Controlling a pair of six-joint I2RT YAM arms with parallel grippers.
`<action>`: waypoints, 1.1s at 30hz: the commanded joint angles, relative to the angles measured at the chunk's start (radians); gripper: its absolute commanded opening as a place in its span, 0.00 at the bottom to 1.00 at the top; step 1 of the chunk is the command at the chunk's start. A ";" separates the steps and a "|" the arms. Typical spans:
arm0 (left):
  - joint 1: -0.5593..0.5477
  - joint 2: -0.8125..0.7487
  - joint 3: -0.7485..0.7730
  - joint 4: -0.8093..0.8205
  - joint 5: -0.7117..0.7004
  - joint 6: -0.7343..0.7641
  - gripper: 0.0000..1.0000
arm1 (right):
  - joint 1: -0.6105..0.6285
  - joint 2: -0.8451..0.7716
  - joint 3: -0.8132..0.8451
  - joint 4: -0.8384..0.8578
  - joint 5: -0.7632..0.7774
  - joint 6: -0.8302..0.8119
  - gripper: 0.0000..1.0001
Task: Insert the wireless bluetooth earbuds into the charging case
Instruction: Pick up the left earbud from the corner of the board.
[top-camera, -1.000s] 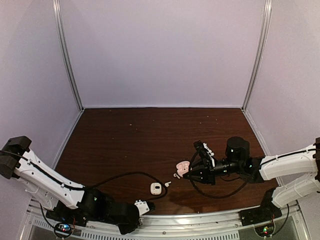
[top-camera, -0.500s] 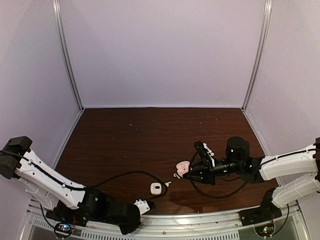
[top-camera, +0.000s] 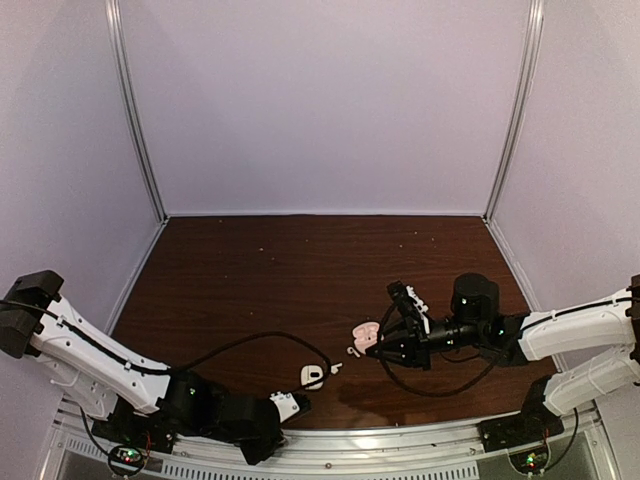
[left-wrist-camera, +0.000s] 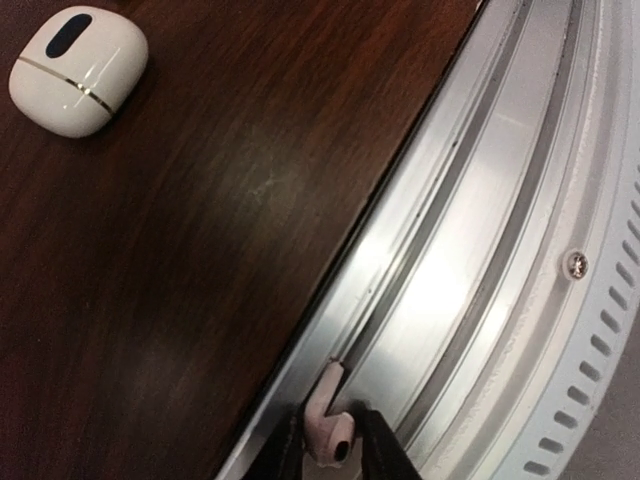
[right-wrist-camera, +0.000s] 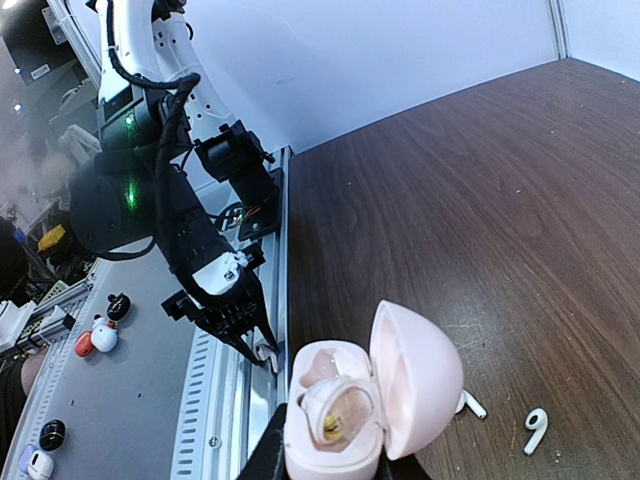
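**Earbud pinched above the rail, pink shell held open**

Jaws of the left gripper (left-wrist-camera: 330, 445) stand narrow, nipping one white earbud (left-wrist-camera: 326, 405) with its stem up, above the aluminium rail (left-wrist-camera: 480, 260) at the table's near edge. The charging case (left-wrist-camera: 78, 68), white and shut, lies on the dark wood table (left-wrist-camera: 200, 250), well apart from that gripper. The right gripper (right-wrist-camera: 335, 460) clamps a pink clamshell case (right-wrist-camera: 415, 375), its lid open and a pale piece seated in one well. Two loose earbuds (right-wrist-camera: 537, 428) lie on the wood just beside the pink case.

Glossy plastic case (left-wrist-camera: 78, 70), dark wood-grain table (left-wrist-camera: 200, 260)
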 joint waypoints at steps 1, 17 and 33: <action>0.017 0.002 -0.022 -0.012 -0.028 -0.022 0.21 | -0.004 -0.013 0.004 -0.004 0.018 -0.012 0.00; 0.023 -0.125 0.050 -0.184 -0.093 -0.022 0.12 | -0.004 -0.018 0.004 -0.010 0.026 -0.016 0.00; 0.021 -0.255 0.314 -0.265 -0.228 0.432 0.13 | 0.159 0.014 0.066 -0.166 0.148 -0.348 0.00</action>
